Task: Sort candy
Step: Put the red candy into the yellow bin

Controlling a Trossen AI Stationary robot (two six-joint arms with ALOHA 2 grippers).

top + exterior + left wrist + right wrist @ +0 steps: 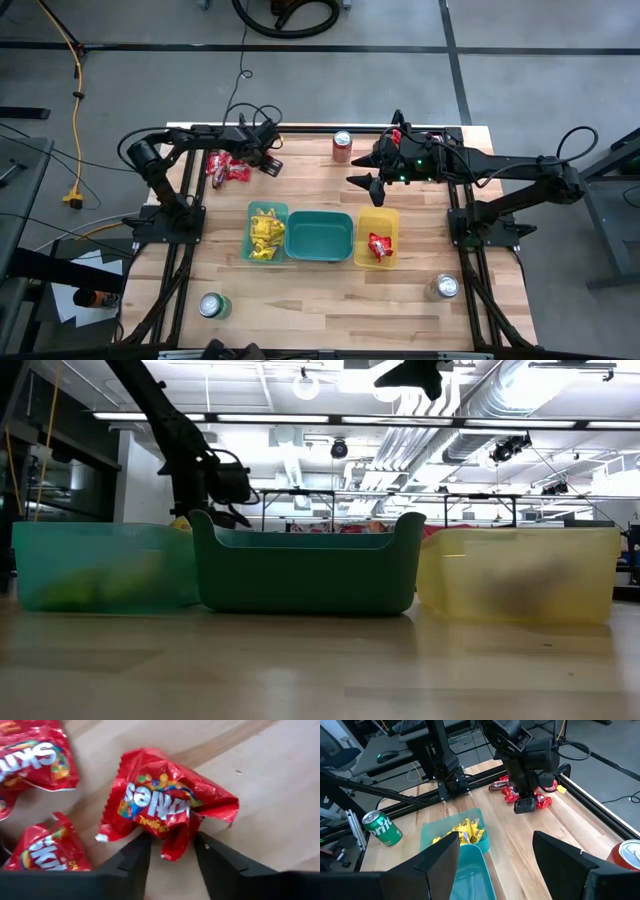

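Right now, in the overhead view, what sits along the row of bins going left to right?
Green bin holding yellow candy → empty teal bin → yellow bin holding red candy.

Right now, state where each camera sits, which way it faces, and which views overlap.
High: overhead, straight down; both arms, three bins, left gripper over the red packets.
Low: table height, level across; the three bins span it.
Left wrist: behind its own fingers, closing on one red packet.
Right wrist: behind the open right gripper, facing the left arm.
Shared: high and right wrist both show the yellow packets.
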